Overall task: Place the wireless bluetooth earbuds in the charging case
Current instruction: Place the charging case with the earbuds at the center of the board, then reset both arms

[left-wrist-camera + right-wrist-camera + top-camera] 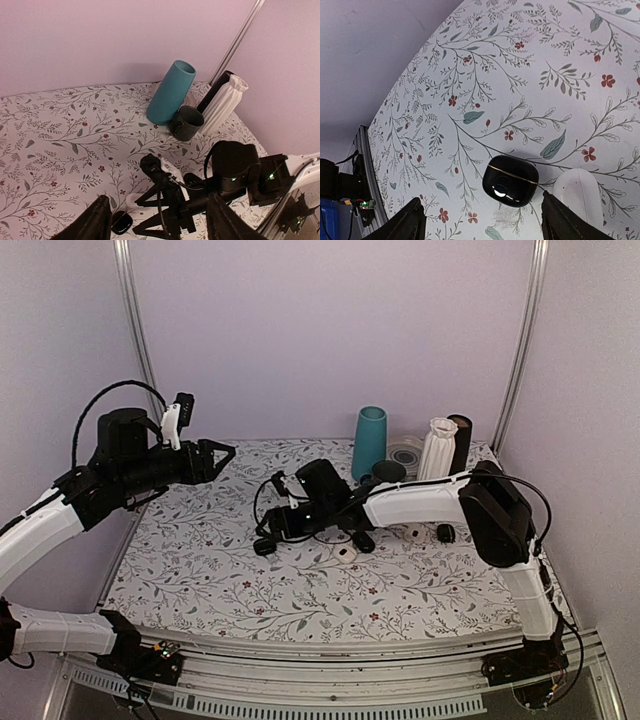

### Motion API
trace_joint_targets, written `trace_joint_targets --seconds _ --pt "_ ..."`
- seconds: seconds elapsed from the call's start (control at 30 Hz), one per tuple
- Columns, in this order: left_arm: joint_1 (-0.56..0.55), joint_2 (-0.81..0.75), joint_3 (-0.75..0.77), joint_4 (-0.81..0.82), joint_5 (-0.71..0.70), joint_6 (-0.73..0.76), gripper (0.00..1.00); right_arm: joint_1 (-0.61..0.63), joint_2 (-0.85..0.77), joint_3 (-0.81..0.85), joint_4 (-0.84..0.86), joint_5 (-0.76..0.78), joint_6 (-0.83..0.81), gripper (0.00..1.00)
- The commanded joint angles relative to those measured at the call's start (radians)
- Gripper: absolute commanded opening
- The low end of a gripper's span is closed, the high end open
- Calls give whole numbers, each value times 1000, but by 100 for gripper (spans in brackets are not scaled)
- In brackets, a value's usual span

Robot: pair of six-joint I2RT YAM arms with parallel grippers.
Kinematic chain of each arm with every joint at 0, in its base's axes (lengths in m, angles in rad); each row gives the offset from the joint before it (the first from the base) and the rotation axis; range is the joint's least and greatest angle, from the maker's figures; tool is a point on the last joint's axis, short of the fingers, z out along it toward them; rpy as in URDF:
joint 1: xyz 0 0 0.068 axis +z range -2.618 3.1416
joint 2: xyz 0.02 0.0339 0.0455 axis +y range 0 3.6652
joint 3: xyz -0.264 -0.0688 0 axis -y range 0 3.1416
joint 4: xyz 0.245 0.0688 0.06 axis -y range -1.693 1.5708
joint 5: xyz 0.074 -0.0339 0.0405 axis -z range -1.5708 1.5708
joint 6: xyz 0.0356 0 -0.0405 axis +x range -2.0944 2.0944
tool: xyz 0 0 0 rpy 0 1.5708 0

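Observation:
A closed glossy black charging case [511,180] with a thin gold seam lies on the floral mat. It also shows in the top view [263,546] and the left wrist view [120,221]. A white oval case [577,195] lies right beside it. My right gripper [487,227] is open and hovers just above the black case, which lies beyond its fingertips [270,537]. My left gripper [222,453] is open and empty, raised high over the mat's left side [161,227]. I cannot make out the tiny dark earbuds for certain. A small dark piece [445,532] lies under the right forearm.
A teal cup [369,443], a dark mug [186,122], a white ribbed vase [437,448] and a black cylinder [460,440] stand at the back right. Small white pieces [347,553] [412,532] lie mid-mat. The right arm spans the mat's middle.

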Motion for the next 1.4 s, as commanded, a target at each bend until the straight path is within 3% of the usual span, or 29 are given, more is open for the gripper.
trace_joint_targets --seconds 0.0,0.23,0.67,0.9,1.1,1.23,1.37 --pt "15 -10 2 23 1 10 70 3 -118 -34 -12 58 -54 82" --pt "21 -7 -6 37 -13 17 96 3 -309 -189 25 167 -92 88" --pt "40 2 -100 92 -45 16 96 -108 -938 -791 160 493 -133 99" --pt "88 -4 -143 71 -64 21 96 -316 -1250 -1084 150 598 -175 99" --pt "134 -1 -178 72 -71 17 96 -565 -1447 -1329 316 637 -300 99" --pt "167 -4 -193 77 -103 22 96 -738 -1435 -1419 477 632 -340 99" --pt "230 -2 -236 101 -53 66 96 -868 -1306 -1512 747 580 -347 99"
